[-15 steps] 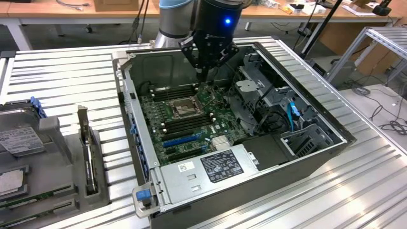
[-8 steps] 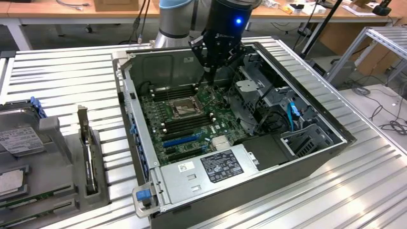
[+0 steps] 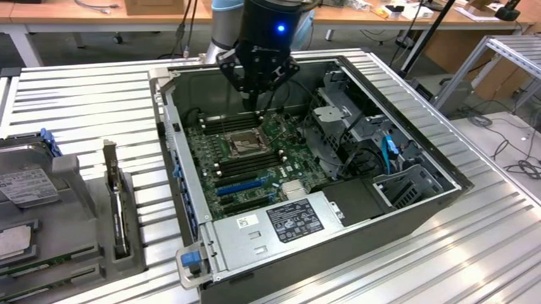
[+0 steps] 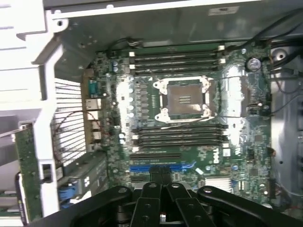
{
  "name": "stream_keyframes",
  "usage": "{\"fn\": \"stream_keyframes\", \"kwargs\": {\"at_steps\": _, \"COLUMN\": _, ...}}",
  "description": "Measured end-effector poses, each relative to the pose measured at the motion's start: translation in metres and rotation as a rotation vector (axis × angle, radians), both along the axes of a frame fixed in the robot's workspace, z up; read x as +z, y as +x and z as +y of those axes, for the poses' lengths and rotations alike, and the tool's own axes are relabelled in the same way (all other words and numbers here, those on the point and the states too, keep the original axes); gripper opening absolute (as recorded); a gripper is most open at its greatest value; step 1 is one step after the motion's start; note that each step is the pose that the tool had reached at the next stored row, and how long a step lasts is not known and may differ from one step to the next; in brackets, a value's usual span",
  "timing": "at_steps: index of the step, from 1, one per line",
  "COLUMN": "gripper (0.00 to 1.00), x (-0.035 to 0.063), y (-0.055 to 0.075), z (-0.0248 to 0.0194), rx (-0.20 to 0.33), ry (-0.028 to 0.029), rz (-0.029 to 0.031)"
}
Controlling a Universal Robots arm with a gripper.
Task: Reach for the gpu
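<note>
Hovers in the open computer case (image 3: 381,244) with the gripper (image 3: 253,106) pinched shut on nothing, well apart from the gpu (image 3: 113,190).

Hangs well above the motherboard (image 3: 270,161), with its memory slots and bare CPU socket (image 3: 245,144). Shares the case with a labelled power supply (image 3: 283,221) at the near end and a black drive cage (image 3: 406,187) toward the exterior view's right. Finds the gpu, seemingly the thin card, outside the case toward the exterior view's left, standing on edge in a grey rack (image 3: 80,215) next to a hard drive (image 3: 25,183). Sits, case and rack alike, on a table (image 3: 93,95) of ribbed metal slats. Beyond: wooden benches (image 3: 85,12), a metal frame (image 3: 507,54), and loose cables (image 3: 507,149) on the floor.
</note>
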State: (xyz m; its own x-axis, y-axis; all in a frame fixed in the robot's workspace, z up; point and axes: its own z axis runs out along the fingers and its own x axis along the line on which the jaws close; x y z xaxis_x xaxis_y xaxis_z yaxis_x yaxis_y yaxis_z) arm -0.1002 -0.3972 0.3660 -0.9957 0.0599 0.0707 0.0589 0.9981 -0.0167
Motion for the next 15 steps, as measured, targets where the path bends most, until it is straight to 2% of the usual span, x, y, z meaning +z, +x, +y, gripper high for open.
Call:
{"fn": "stream_keyframes", "kwargs": {"at_steps": 3, "gripper": 0.11, "x": 0.0019, "y": 0.0, "z": 0.0, "rx": 0.002, "ry": 0.0, "rz": -0.0001}}
{"fn": "stream_keyframes", "kwargs": {"at_steps": 5, "gripper": 0.11, "x": 0.0028, "y": 0.008, "z": 0.0, "rx": 0.006, "ry": -0.0001, "rz": 0.0}}
{"fn": "stream_keyframes", "kwargs": {"at_steps": 9, "gripper": 0.11, "x": 0.0029, "y": 0.043, "z": 0.0, "rx": 0.007, "ry": 0.0, "rz": 0.0}}
{"fn": "stream_keyframes", "kwargs": {"at_steps": 11, "gripper": 0.11, "x": 0.003, "y": 0.051, "z": 0.0, "rx": 0.007, "ry": -0.0002, "rz": 0.0001}}
{"fn": "stream_keyframes", "kwargs": {"at_steps": 15, "gripper": 0.11, "x": 0.0029, "y": 0.054, "z": 0.0, "rx": 0.007, "ry": -0.0001, "rz": 0.0001}}
